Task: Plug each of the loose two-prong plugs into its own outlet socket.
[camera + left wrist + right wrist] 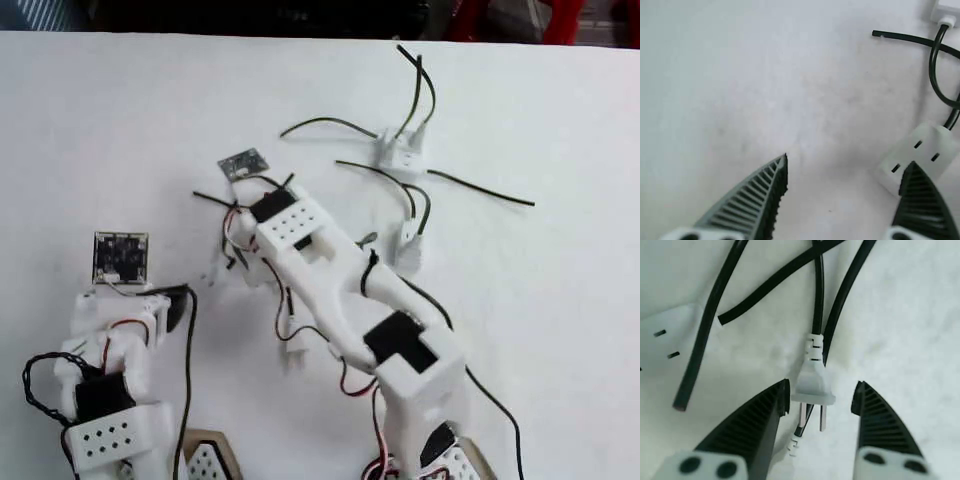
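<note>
A white two-prong plug on a black cable lies on the table, its prongs pointing back toward the wrist. My right gripper is open, one finger on each side of the plug without touching it. A white outlet block with bare slots sits off to one side. My left gripper is open over bare table with nothing between its fingers. A white outlet block with two free pairs of slots lies beside one fingertip. From above, two outlet blocks lie right of centre.
Several loose black cables fan out around the outlet blocks, and cut cable ends lie near the plug. One arm stretches diagonally across the middle. Another arm sits folded at the front left. The table's far edge borders dark space.
</note>
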You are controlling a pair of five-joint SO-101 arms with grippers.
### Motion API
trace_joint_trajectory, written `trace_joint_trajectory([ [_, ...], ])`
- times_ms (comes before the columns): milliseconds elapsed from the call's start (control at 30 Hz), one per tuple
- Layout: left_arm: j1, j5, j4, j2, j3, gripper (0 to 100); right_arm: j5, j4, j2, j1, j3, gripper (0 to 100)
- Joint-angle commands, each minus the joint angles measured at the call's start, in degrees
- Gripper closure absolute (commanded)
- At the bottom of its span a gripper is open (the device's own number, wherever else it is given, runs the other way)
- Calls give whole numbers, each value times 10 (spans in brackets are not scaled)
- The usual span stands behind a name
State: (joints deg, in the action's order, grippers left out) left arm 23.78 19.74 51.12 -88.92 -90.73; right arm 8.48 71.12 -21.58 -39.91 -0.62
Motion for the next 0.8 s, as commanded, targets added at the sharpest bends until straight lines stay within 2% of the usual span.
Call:
trace_joint_trajectory([
  [0, 5, -3, -4, -8, 4, 657, 6, 3, -7, 7, 25, 801],
  [133, 5, -3, -4, -8, 4, 657, 6, 0, -17, 6, 25, 830],
  [300, 5, -3, -4, -8, 4, 657, 4, 0, -17, 6, 45, 983],
  [600, 5, -3, -4, -8, 4, 657, -2, 25, -14, 24, 53, 981],
  [767, 5, -3, -4, -8, 4, 657, -51, 52, 9, 37, 49, 981],
])
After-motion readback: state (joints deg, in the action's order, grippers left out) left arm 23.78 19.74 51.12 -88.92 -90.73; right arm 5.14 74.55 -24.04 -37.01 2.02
